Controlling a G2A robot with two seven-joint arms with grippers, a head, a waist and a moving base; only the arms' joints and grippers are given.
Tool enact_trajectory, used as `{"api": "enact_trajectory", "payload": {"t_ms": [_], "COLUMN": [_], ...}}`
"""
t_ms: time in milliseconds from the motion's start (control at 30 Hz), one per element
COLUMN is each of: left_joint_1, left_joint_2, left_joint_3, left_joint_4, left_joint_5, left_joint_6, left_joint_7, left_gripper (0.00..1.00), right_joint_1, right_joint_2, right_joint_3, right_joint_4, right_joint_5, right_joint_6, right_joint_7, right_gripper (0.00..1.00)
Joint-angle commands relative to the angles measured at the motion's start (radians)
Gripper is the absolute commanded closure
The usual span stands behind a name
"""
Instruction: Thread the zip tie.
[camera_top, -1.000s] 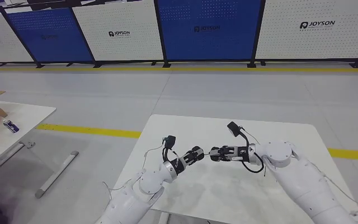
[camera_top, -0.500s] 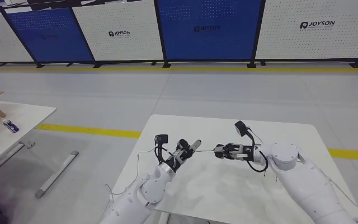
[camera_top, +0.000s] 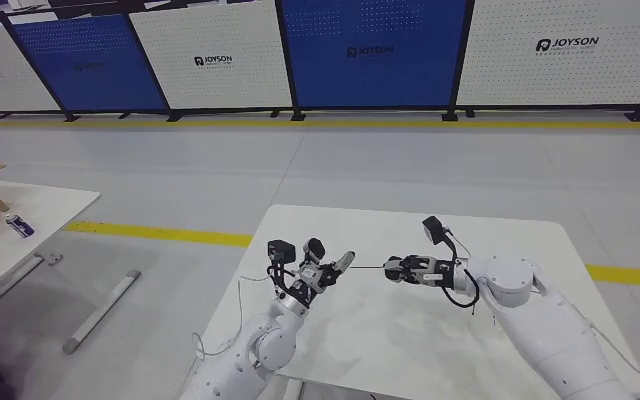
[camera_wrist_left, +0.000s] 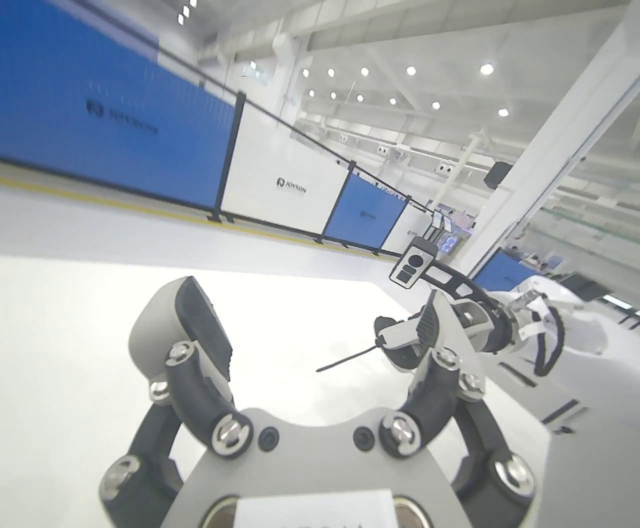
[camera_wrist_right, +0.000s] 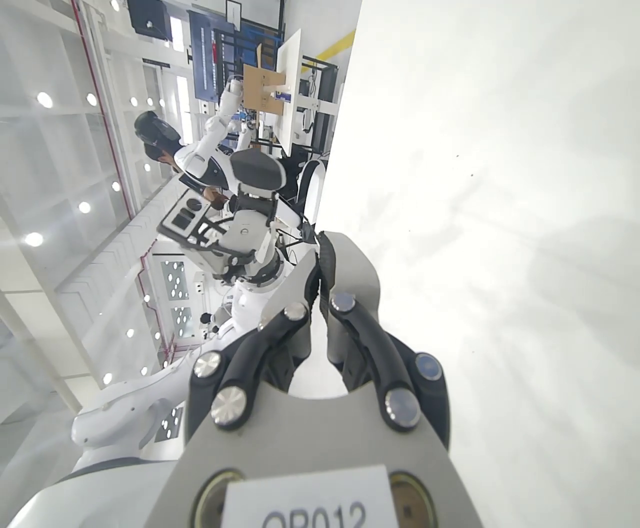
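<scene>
We are pulling our left pincer (camera_wrist_left: 317, 310) back from the right pincer (camera_top: 392, 268), jaws now spreading wide and empty, so the threading is looking not yet done. The right pincer is pinching the zip tie (camera_wrist_left: 350, 357) above the tabletop (camera_top: 400, 345), its tail pointing toward the left pincer's gap, slightly apart.

The right fingers (camera_wrist_left: 397, 334) hide one end of the zip tie (camera_wrist_left: 348, 357).
</scene>
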Motion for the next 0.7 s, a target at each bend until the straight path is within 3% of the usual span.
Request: {"api": "enact_trajectory", "payload": {"t_ms": [0, 33, 100, 167, 367, 433, 500, 600, 667], "left_joint_1": [0.003, 0.0, -0.002, 0.0, 0.0, 0.006, 0.006, 0.007, 0.007], "left_joint_2": [0.001, 0.001, -0.001, -0.009, -0.009, -0.013, -0.017, -0.017, -0.016], "left_joint_3": [0.009, 0.017, 0.031, 0.042, 0.042, 0.036, 0.009, -0.028, -0.048], "left_joint_4": [0.017, 0.032, 0.055, 0.061, 0.061, 0.046, 0.023, -0.007, -0.019], "left_joint_5": [0.153, 0.236, 0.311, 0.237, 0.237, 0.129, -0.042, -0.227, -0.297], "left_joint_6": [0.024, 0.049, 0.091, 0.092, 0.092, 0.062, 0.034, 0.006, 0.003], "left_joint_7": [0.083, 0.117, 0.142, 0.104, 0.104, 0.059, -0.037, -0.166, -0.21], "left_gripper": [0.0, 0.0, 0.0, 0.0, 0.0, 0.0, 0.0, 0.0, 0.0], "right_joint_1": [-0.004, -0.004, -0.006, -0.006, -0.006, -0.016, -0.036, -0.064, -0.072], "right_joint_2": [0.001, 0.001, 0.0, -0.001, -0.001, -0.001, 0.001, 0.005, 0.006], "right_joint_3": [0.004, 0.005, 0.001, 0.0, 0.0, 0.003, 0.021, 0.047, 0.052], "right_joint_4": [-0.01, -0.014, -0.027, -0.034, -0.034, -0.041, -0.052, -0.065, -0.071], "right_joint_5": [-0.005, -0.017, -0.031, -0.041, -0.041, -0.041, -0.032, -0.01, -0.012], "right_joint_6": [0.016, 0.03, 0.045, 0.047, 0.047, 0.04, 0.006, -0.028, -0.03], "right_joint_7": [-0.003, -0.014, -0.022, -0.028, -0.028, -0.048, -0.082, -0.104, -0.107], "right_gripper": [1.0, 1.0, 1.0, 1.0, 1.0, 1.0, 1.0, 1.0, 1.0]}}
